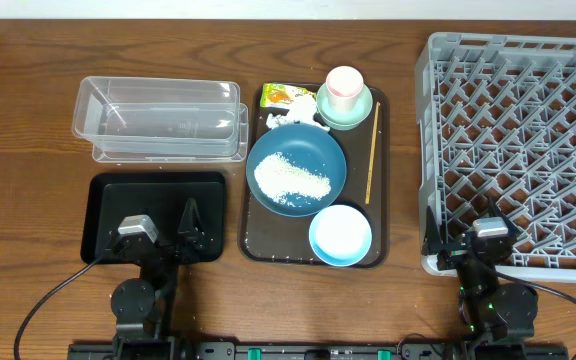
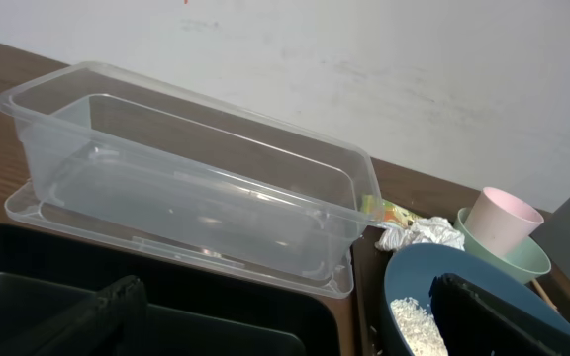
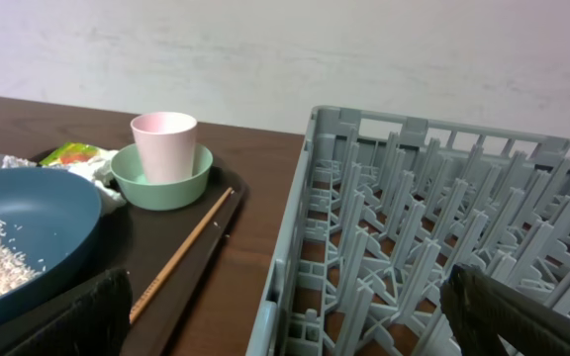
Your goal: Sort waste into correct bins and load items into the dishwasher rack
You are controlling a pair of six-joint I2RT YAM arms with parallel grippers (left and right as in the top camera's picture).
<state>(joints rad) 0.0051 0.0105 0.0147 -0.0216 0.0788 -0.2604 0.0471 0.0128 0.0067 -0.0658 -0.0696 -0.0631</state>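
Currently both pincers gape wide, empty. Wooden stick [image 1: 372,152] lies on the brown tray [image 1: 252,244], right edge, long axis 12-to-6, at 10 o'clock from right gripper [image 1: 468,238], which is nearer than left gripper [image 1: 158,236]; rack [image 1: 518,120] at its 12.

Overhead looks straight down; both low wrist views face the far wall [image 2: 364,59], sharing the pink cup [image 2: 501,220].

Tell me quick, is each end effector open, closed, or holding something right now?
Left end effector: open, holding nothing.
Right end effector: open, holding nothing.
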